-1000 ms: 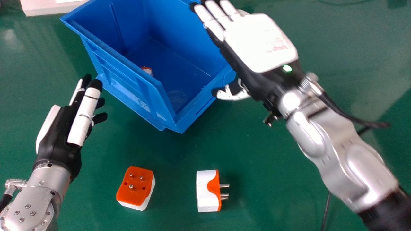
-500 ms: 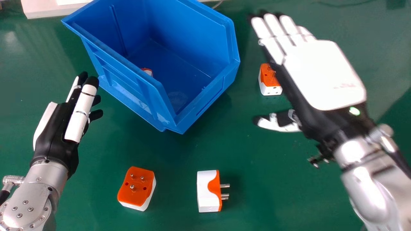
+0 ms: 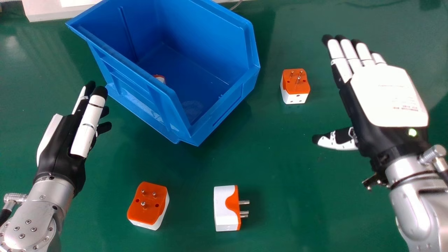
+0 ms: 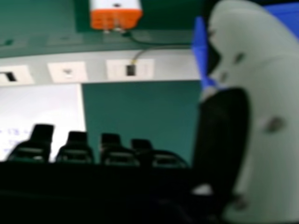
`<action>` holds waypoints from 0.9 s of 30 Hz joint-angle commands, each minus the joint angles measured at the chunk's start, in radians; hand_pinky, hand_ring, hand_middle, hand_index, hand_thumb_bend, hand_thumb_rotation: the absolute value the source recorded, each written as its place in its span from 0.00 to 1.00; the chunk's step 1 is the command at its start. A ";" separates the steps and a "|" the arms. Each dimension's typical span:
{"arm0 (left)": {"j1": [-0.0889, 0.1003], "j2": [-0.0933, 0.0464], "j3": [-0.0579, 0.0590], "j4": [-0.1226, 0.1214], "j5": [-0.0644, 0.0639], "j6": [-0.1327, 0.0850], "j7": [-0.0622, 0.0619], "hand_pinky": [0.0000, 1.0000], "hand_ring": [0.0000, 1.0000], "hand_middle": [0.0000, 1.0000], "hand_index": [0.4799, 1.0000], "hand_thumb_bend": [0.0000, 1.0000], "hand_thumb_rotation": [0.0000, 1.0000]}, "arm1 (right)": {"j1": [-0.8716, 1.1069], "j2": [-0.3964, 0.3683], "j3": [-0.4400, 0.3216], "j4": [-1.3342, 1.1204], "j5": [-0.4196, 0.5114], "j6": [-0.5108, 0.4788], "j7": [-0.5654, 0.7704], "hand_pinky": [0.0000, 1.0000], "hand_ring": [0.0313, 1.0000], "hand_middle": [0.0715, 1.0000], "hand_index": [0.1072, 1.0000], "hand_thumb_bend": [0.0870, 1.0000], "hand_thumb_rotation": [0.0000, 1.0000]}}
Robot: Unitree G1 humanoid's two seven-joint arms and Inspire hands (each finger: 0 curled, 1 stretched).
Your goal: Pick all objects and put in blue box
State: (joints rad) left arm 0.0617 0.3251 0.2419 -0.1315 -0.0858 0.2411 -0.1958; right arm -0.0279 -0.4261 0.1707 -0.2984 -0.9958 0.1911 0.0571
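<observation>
Here, an adapter [image 3: 295, 85] is seen on the table [image 3: 287, 150] at two o'clock, a second adapter [image 3: 224, 209] at six, a third adapter [image 3: 148, 206] at seven, the blue box [image 3: 206, 38] at eleven. Straight fingers [image 3: 349, 52] are shown by the right hand [image 3: 388, 96] at three and the left hand [image 3: 61, 150] at nine.

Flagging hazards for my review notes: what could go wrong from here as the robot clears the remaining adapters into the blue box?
The right hand might nudge the far adapter into the box, since it sits close beside the box's wall.

The adapter lying on its side has pins pointing sideways, which could catch a finger or spoil the grasp.

The left hand is near the box's side and could bump it on the way across.
</observation>
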 commanded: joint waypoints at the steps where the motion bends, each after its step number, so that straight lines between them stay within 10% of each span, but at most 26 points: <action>1: -0.006 0.013 0.007 -0.013 0.002 -0.022 -0.002 0.90 0.95 0.97 1.00 0.50 1.00 | -0.054 -0.011 -0.010 0.047 -0.013 0.006 -0.011 0.94 1.00 1.00 0.99 0.54 0.07; 27: 0.035 0.014 0.004 -0.047 0.013 -0.033 -0.007 0.90 0.95 0.97 1.00 0.49 1.00 | -0.585 -0.029 0.178 0.710 0.038 -0.025 0.099 0.89 0.98 1.00 0.93 0.54 0.05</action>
State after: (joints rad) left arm 0.0872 0.3283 0.2414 -0.1479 -0.0785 0.2287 -0.2016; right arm -0.5651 -0.4400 0.3433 0.4057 -0.9613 0.1695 0.1522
